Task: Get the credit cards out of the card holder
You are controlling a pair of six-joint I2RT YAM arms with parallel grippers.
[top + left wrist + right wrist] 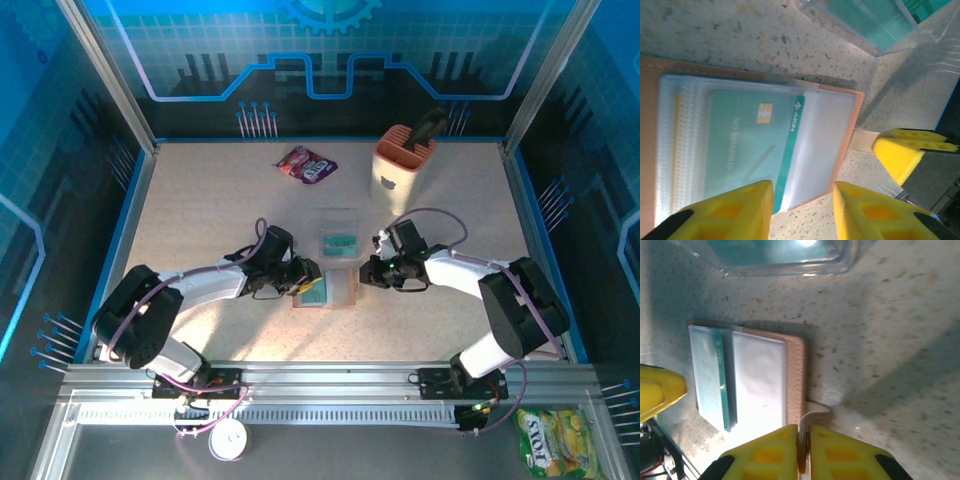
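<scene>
overhead view of a speckled, stone-look table [200, 210]. the card holder [327, 290] lies open and flat at its middle, between your two arms, just in front of a clear tray [338, 235] holding something teal. the holder is thin tan-brown leather with a stitched edge. inside is a stack of clear, ribbed plastic sleeves. one teal card [745, 145], glossy and stiff, with a gold chip and a darker teal stripe, sits in the top sleeve. one corner seems to poke past the holder's edge.

your right gripper [803, 452] is clenched on a small leather tab [816, 412] at the holder's edge, pinning it down. your left gripper [802, 212] hangs at the sleeve's open side with its yellow fingers apart, grasping nothing. the card's corner lies just beside one finger.

the step in hand looks like pulling this card free. to do it well, use the right-hand pinch as your anchor. bring the left fingers onto the card's exposed edge alone, not the floppy sleeve, and draw flat along the opening. the plastic is likely slick and may cling, so a shallow bite could slip off.
</scene>
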